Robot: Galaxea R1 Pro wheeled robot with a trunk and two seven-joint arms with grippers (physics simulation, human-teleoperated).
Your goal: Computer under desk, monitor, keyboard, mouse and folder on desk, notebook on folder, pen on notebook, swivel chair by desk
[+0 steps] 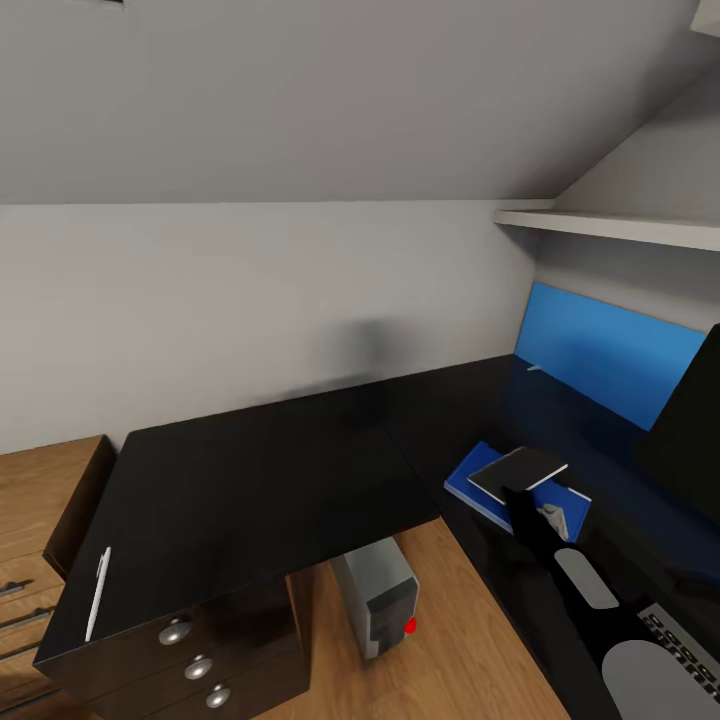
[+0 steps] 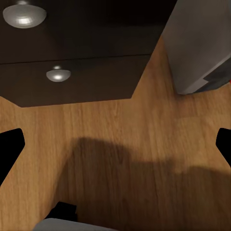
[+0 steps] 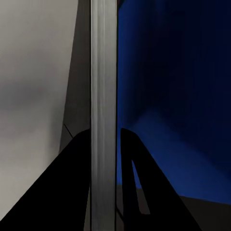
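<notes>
1. A bedroom corner with grey walls and a sloped ceiling; a glossy black L-shaped tabletop (image 1: 260, 480) runs along the far wall and down the right side, over a wood floor (image 1: 460, 640)
2. A white pen (image 1: 97, 592) lies on the tabletop's near left edge, above drawers with round silver knobs (image 1: 198, 667)
3. The grey computer (image 1: 378, 597) stands on the floor under the tabletop, beside the drawers
4. On the right, the blue folder (image 1: 475, 487) lies flat on the tabletop; the dark monitor (image 1: 690, 420) rises at the far right edge, and a keyboard (image 1: 680, 640) corner shows near right
5. The right gripper (image 1: 522, 492) has its fingers (image 3: 72, 192) closed on the notebook (image 1: 518, 470), held over the folder; whether the two touch is unclear
6. The left gripper (image 2: 115, 144) hangs over the floor near the drawers, fingers (image 2: 9, 149) spread wide, holding nothing
</notes>
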